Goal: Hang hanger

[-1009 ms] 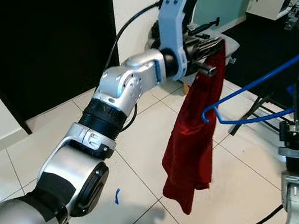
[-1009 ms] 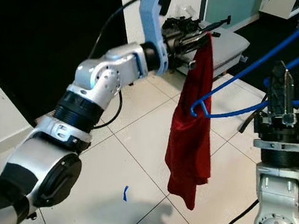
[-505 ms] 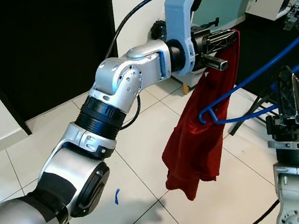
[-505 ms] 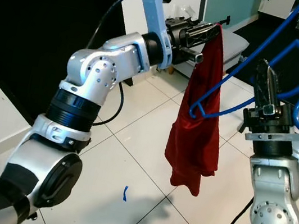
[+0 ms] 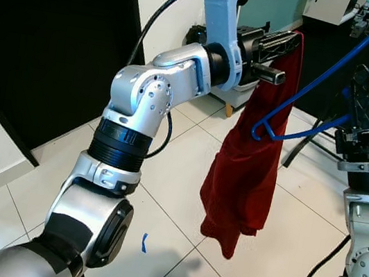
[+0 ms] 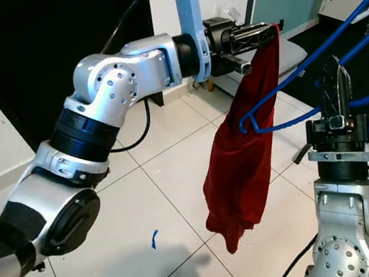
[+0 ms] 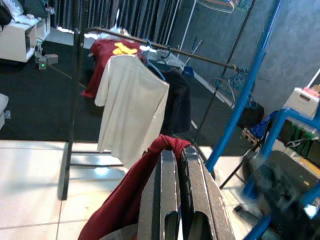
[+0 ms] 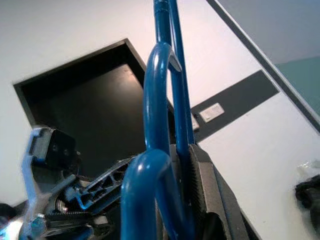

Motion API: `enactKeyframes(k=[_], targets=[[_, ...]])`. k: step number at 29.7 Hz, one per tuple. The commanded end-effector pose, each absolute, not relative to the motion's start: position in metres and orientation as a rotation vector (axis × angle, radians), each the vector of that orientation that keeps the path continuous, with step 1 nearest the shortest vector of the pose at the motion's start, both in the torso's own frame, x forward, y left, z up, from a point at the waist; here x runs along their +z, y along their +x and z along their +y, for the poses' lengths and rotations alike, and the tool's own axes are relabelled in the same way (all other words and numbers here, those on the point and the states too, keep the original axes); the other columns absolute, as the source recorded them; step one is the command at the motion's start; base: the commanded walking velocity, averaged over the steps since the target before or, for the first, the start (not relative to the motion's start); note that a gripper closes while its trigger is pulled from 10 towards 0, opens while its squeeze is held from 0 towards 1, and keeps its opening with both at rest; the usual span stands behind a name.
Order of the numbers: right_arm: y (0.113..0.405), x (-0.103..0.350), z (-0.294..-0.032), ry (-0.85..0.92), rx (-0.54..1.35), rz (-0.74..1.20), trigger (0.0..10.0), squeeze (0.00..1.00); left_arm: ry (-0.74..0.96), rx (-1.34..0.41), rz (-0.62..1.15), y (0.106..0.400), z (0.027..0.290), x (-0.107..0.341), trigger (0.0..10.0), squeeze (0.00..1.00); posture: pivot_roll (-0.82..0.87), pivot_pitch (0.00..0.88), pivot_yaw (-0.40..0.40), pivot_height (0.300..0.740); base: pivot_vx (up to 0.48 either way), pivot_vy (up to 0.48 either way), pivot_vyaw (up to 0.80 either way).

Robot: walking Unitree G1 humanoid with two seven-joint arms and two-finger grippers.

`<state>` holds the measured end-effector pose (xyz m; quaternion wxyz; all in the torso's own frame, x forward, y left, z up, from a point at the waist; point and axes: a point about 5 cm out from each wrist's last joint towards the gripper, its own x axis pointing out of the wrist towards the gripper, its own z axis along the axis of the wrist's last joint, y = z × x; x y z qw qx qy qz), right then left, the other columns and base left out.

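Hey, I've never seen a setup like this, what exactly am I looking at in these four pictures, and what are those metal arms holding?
This is a humanoid robot with two silver arms, each ending in a gripper with two long black fingers. The two wide pictures come from cameras in its head, looking down at a white tiled floor. The other two come from cameras on its wrists, looking along the fingers.

The left gripper, raised in front of the robot, is shut on the top of a red garment, which hangs down freely. The right gripper is shut on a blue hanger, whose curved end sits against the cloth.

The left wrist view also shows a clothes rack farther off, with a white shirt hanging on it.
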<state>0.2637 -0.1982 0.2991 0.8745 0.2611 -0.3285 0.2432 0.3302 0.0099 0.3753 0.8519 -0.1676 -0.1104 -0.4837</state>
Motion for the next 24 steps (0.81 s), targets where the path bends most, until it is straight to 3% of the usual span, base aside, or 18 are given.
enactKeyframes(k=[1, 2, 4, 12, 24], targets=[[0.268, 0.293, -0.182, 0.522, 0.562, -0.646, 10.0, 0.00, -0.367, -1.009, -0.267, 0.327, 0.022, 0.382, 10.0, 0.00, -0.07, 0.116, 0.088, 0.740, 0.000, 0.000, 0.00], [0.268, 0.293, -0.182, 0.522, 0.562, -0.646, 10.0, 0.00, -0.367, -1.009, -0.267, 0.327, 0.022, 0.382, 10.0, 0.00, -0.07, 0.116, 0.088, 0.740, 0.000, 0.000, 0.00], [0.279, 0.285, -0.154, 0.501, 0.650, -0.581, 10.0, 0.00, -0.379, -0.964, -0.291, 0.323, 0.044, 0.390, 10.0, 0.00, -0.06, 0.113, 0.062, 0.740, 0.000, 0.000, 0.00], [0.292, 0.297, -0.130, 0.455, 0.781, -0.573, 10.0, 0.00, -0.403, -0.885, -0.328, 0.314, 0.083, 0.401, 10.0, 0.00, -0.02, 0.103, -0.003, 0.740, 0.000, 0.000, 0.00], [0.296, 0.323, -0.131, 0.393, 0.815, -0.661, 10.0, 0.00, -0.418, -0.824, -0.327, 0.310, 0.090, 0.401, 10.0, 0.00, -0.02, 0.101, -0.033, 0.740, 0.000, 0.000, 0.00]])
